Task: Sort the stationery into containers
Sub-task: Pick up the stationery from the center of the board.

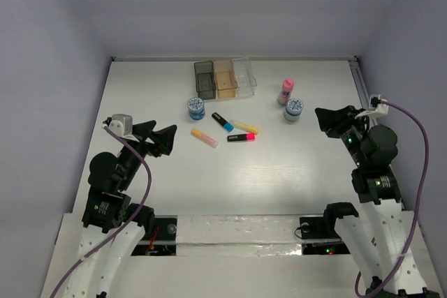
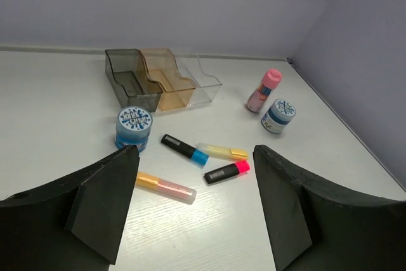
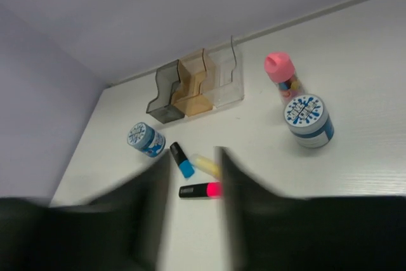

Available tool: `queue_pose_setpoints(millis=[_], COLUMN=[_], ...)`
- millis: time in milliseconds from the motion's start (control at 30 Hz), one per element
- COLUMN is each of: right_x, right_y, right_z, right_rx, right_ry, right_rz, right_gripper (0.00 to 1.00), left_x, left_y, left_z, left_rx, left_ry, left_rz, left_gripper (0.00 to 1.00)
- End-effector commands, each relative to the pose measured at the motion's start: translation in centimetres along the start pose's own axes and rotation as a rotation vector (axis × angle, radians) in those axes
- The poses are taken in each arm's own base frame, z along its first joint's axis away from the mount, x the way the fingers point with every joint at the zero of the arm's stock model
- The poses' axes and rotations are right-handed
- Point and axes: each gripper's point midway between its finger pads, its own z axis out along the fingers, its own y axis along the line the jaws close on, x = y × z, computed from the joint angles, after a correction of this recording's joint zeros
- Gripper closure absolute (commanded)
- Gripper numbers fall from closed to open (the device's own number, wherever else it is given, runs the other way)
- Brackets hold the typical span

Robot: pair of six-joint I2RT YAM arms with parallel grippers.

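Observation:
The three joined containers (image 1: 225, 79) stand at the back: dark grey (image 2: 130, 80), amber (image 2: 166, 79) and clear (image 2: 202, 80). Four highlighters lie in the middle: blue (image 1: 222, 122), yellow (image 1: 246, 128), red-pink (image 1: 241, 137) and orange (image 1: 204, 138). One blue-white tub (image 1: 196, 108) sits left of them. A second tub (image 1: 293, 109) sits at the right, beside the pink stick (image 1: 286, 91). My left gripper (image 1: 162, 132) (image 2: 195, 152) hovers open, left of the orange highlighter (image 2: 165, 186). My right gripper (image 1: 325, 120) (image 3: 192, 160) hangs open and blurred, right of the second tub (image 3: 308, 120).
Pale grey walls close the table at the back and both sides. A rail runs along the right edge (image 1: 362, 85). A cable (image 1: 419, 130) loops off the right arm. Bare table lies between the highlighters and the arm bases.

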Motion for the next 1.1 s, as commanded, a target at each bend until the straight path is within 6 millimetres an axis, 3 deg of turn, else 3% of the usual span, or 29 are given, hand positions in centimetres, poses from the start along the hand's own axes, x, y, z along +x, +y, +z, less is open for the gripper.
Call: queue_pose_setpoints(millis=[0, 33, 67, 200, 267, 300, 367, 433, 500, 533, 567, 600, 633, 733, 767, 833, 867, 1000, 1033, 1067], right_x=[-0.7, 0.0, 0.5, 1.8, 3.1, 3.5, 4.0, 5.1, 4.9, 5.5, 5.7, 4.8, 5.9, 5.7, 7.6, 7.4, 9.1, 9.5, 9.6, 8.9], right_y=[1.1, 0.4, -0.1, -1.7, -3.0, -3.5, -3.6, -5.3, -5.5, -6.8, -6.7, -6.8, -7.3, -6.3, -6.9, -6.4, -7.4, -8.6, -9.0, -8.8], right_z=[0.9, 1.7, 2.1, 4.6, 6.3, 6.9, 8.1, 9.6, 10.8, 11.7, 12.2, 12.9, 13.8, 16.2, 17.1, 18.9, 19.6, 21.7, 22.0, 22.7], right_rx=[-0.049, -0.025, -0.004, 0.049, 0.086, 0.106, 0.12, 0.204, 0.254, 0.3, 0.304, 0.32, 0.331, 0.286, 0.296, 0.293, 0.321, 0.375, 0.387, 0.392], right_ry=[0.018, 0.05, 0.077, 0.146, 0.19, 0.2, 0.218, 0.24, 0.238, 0.256, 0.264, 0.244, 0.278, 0.314, 0.378, 0.39, 0.44, 0.454, 0.461, 0.448], right_rz=[-0.017, -0.014, -0.01, 0.012, 0.04, 0.046, 0.037, -0.005, -0.048, -0.077, -0.095, -0.11, -0.134, -0.178, -0.194, -0.258, -0.279, -0.339, -0.355, -0.365], right_gripper=[0.83, 0.95, 1.0, 1.0, 1.0, 1.0, 1.0, 0.95, 0.82, 0.56, 0.42, 0.2, 0.15, 0.11, 0.1, 0.1, 0.1, 0.16, 0.21, 0.22], left_x=[-2.3, -2.4, -2.4, -2.5, -2.1, -2.0, -1.6, -1.6, -1.4, -1.3, -1.3, -1.2, -1.2, -1.0, -1.1, -1.1, -1.1, -1.0, -1.0, -0.9], left_y=[-1.5, -1.6, -1.7, -1.8, -1.2, -0.9, -0.6, 0.1, 0.3, 0.5, 0.5, 0.6, 0.6, 0.6, 0.7, 0.6, 0.6, 0.3, 0.1, 0.1], left_z=[-0.2, -0.2, -0.4, -0.6, -0.2, -0.1, 0.3, 0.4, 0.4, 0.5, 0.5, 0.5, 0.5, 0.6, 0.7, 0.7, 0.7, 0.7, 0.7, 0.8], left_rx=[0.059, 0.06, 0.066, 0.074, 0.043, 0.023, 0.007, -0.025, -0.037, -0.044, -0.049, -0.053, -0.052, -0.043, -0.045, -0.039, -0.038, -0.016, -0.005, -0.003], left_ry=[-0.047, -0.052, -0.059, -0.072, -0.048, -0.042, -0.021, -0.018, -0.011, -0.007, -0.005, -0.004, 0.0, 0.005, 0.003, 0.003, 0.004, 0.008, 0.009, 0.012], left_rz=[0.031, 0.032, 0.035, 0.034, 0.016, 0.012, 0.007, 0.006, 0.004, 0.004, 0.003, 0.003, 0.003, 0.002, 0.004, 0.005, 0.005, 0.008, 0.009, 0.008], left_gripper=[0.3, 0.3, 0.3, 0.45, 0.64, 0.82, 0.99, 1.0, 1.0, 1.0, 1.0, 1.0, 1.0, 1.0, 1.0, 1.0, 1.0, 1.0, 1.0, 1.0])
